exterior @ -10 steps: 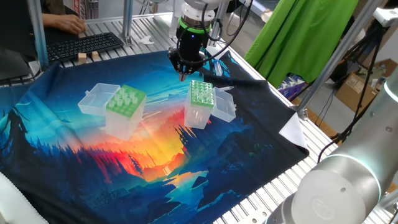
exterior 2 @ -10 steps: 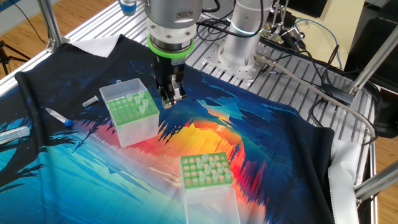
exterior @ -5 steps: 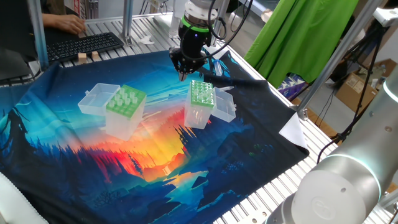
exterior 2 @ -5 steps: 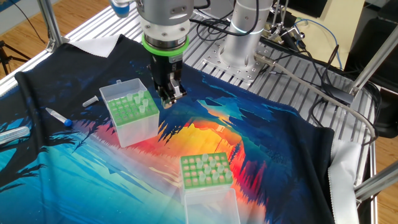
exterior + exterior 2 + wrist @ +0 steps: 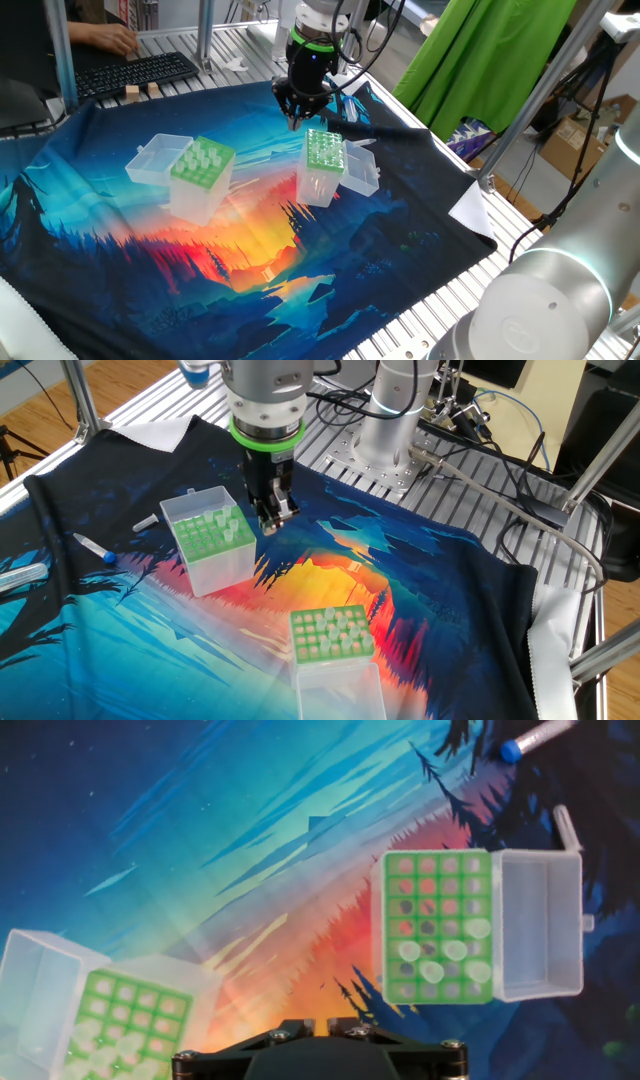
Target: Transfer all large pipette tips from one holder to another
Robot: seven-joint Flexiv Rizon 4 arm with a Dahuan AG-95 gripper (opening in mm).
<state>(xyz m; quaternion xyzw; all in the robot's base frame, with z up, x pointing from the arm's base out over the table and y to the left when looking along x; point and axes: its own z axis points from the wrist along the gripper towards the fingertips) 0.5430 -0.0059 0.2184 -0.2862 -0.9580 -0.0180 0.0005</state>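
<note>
In one fixed view the gripper (image 5: 293,122) pointed straight down over the cloth, just behind the narrow box (image 5: 324,152). The wide-holed box (image 5: 202,160), tips (image 5: 207,153) upright in it, stood well off to the left.

In the other fixed view the gripper (image 5: 268,523) hung just beside the narrow box (image 5: 208,538). Whether its jaws were parted could not be told.

The hand view showed the fingers at the bottom edge. The wide-holed box (image 5: 120,1005) lay lower left and the narrow box (image 5: 395,990) right, both holding tips end-on, so a pick probably needed a sideways shift, then a vertical drop.
</note>
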